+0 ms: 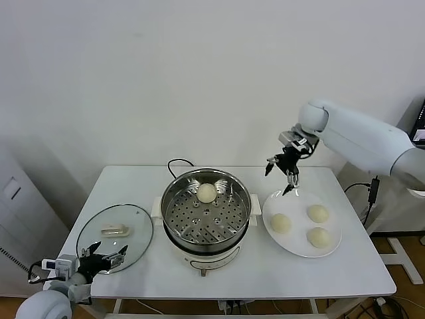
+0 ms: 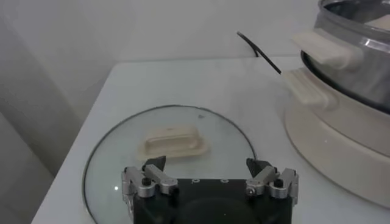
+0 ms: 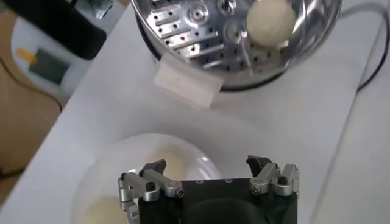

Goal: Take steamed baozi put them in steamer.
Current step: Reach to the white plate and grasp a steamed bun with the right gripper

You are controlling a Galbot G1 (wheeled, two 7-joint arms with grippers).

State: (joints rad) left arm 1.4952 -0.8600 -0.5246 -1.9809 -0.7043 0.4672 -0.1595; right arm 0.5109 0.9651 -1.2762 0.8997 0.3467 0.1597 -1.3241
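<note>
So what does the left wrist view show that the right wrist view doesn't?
Only the left wrist view shows the glass lid with its cream handle, lying flat on the table under the open left gripper.

Only the right wrist view shows the open right gripper above the white plate, and one baozi on the perforated tray.

Both show the steamer and the white table.

The right gripper [image 1: 281, 177] hangs raised on its outstretched arm, fingers spread and empty. The left gripper [image 1: 105, 256] sits low at the robot's left, likewise spread.
</note>
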